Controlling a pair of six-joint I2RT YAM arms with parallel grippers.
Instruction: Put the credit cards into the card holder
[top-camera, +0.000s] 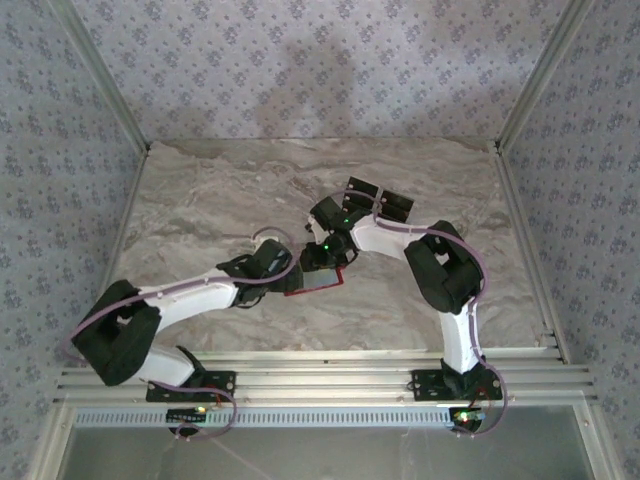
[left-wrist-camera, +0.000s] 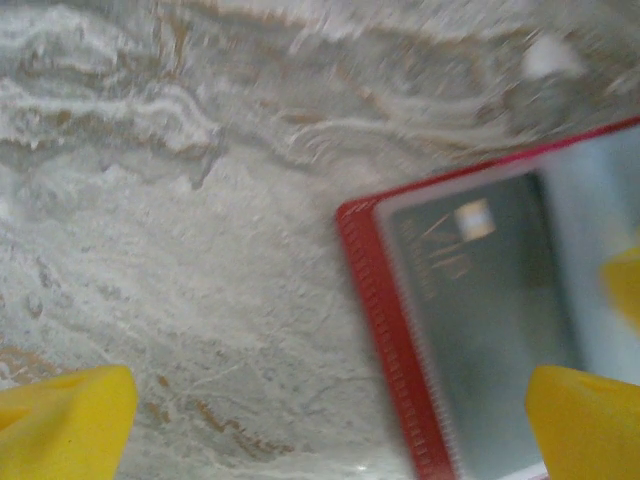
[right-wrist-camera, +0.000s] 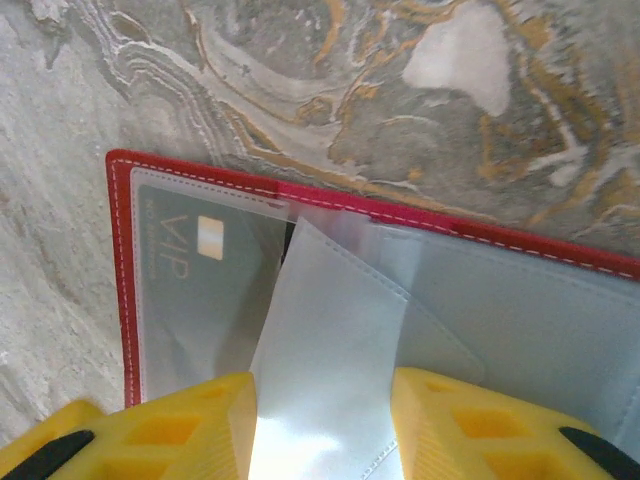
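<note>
Marble table (top-camera: 200, 200): one card holder (right-wrist-camera: 120, 280), three credit cards (top-camera: 360, 188).

A red card holder (right-wrist-camera: 118, 250), stitched in white along its border, against a marble-patterned table (right-wrist-camera: 400, 90): grey swirled with cream patches and ochre veins. The holder's inner pockets are a glossy pale grey-blue. Behind one clear pocket is a dark grey-green credit card (right-wrist-camera: 200, 300) with faint pale "VIP" lettering and a cream-and-orange chip. The left gripper (left-wrist-camera: 330, 440) and right gripper (right-wrist-camera: 325, 425) have bright yellow fingers. The loose cards (top-camera: 363, 189) are black. The arms (top-camera: 190, 295) are white and black. The walls (top-camera: 300, 60) have pale blue-grey wallpaper with small floral sprigs.
</note>
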